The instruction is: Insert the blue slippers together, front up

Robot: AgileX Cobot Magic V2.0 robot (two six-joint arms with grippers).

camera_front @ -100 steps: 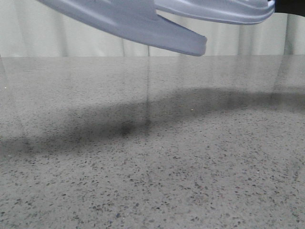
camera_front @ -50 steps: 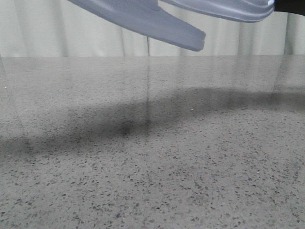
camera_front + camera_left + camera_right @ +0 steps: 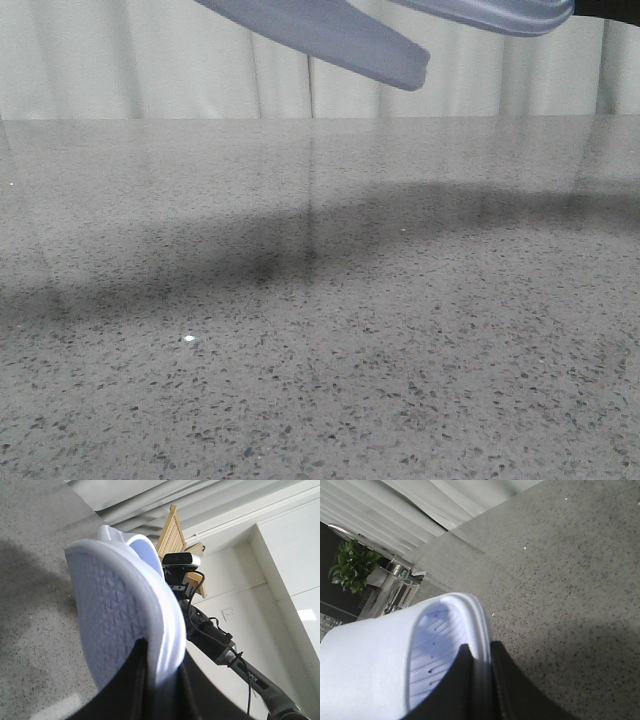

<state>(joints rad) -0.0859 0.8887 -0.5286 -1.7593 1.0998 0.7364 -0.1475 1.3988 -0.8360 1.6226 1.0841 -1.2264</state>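
left gripper point(image 3: 155, 680) fingers pinch the rim of one blue slipper point(image 3: 120, 615), sole showing; right gripper point(image 3: 480, 685) fingers clamp the other slipper point(image 3: 395, 660) above the table point(image 3: 320, 330).

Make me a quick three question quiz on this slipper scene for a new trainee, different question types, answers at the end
1. True or false: both blue slippers are resting on the table.
2. Multiple choice: in the left wrist view, which face of the slipper held by the left gripper is turned to the camera? A) ribbed footbed B) patterned sole C) strap
3. Fill in: in the right wrist view, the right gripper is clamped on the slipper's ______.

Key: 1. False, both are held in the air above it. 2. B. 3. Edge, with the footbed in view.
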